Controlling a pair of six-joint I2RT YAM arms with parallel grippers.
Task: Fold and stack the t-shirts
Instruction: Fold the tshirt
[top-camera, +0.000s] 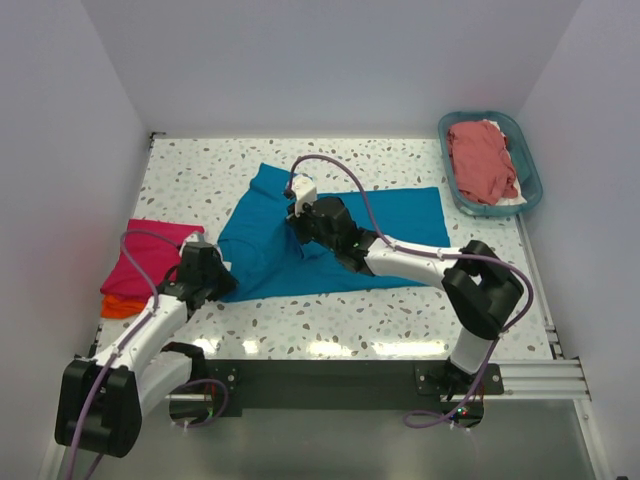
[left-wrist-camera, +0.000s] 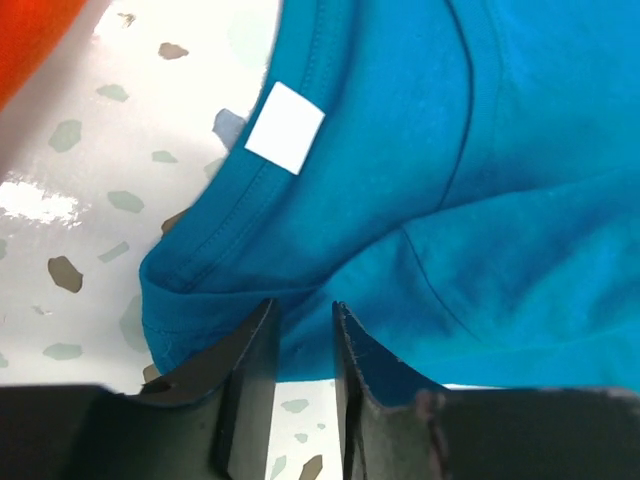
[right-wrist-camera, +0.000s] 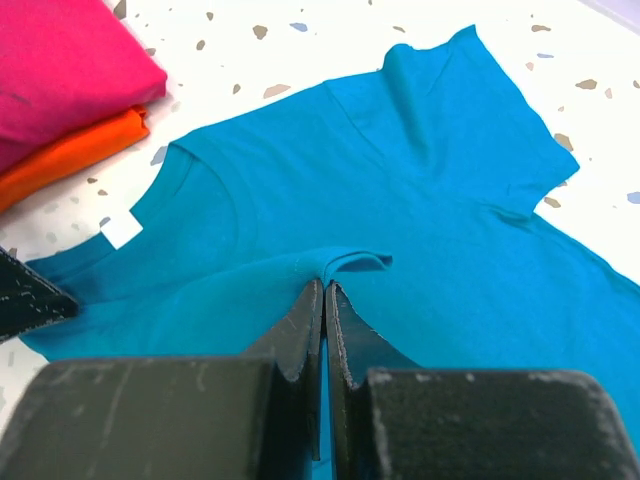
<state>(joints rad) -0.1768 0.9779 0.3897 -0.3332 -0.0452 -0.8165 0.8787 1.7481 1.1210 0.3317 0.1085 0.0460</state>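
Observation:
A teal blue t-shirt (top-camera: 400, 215) lies spread across the middle of the table, its left part folded over with the collar and white label (left-wrist-camera: 285, 127) showing. My right gripper (right-wrist-camera: 325, 285) is shut on a raised pinch of this shirt's cloth (right-wrist-camera: 430, 170), near the collar side (top-camera: 300, 222). My left gripper (left-wrist-camera: 305, 310) sits at the shirt's near-left corner (top-camera: 218, 278). Its jaws stand slightly apart, with the hem just past the tips and bare table showing between them. A folded hot pink t-shirt (top-camera: 150, 255) rests on a folded orange one (top-camera: 120, 307) at the left edge.
A teal plastic basket (top-camera: 532, 165) at the back right corner holds a crumpled salmon-red t-shirt (top-camera: 482, 160) over something white. The pink and orange stack (right-wrist-camera: 60, 70) lies close to my left arm. White walls enclose the speckled table (top-camera: 400, 320) on three sides.

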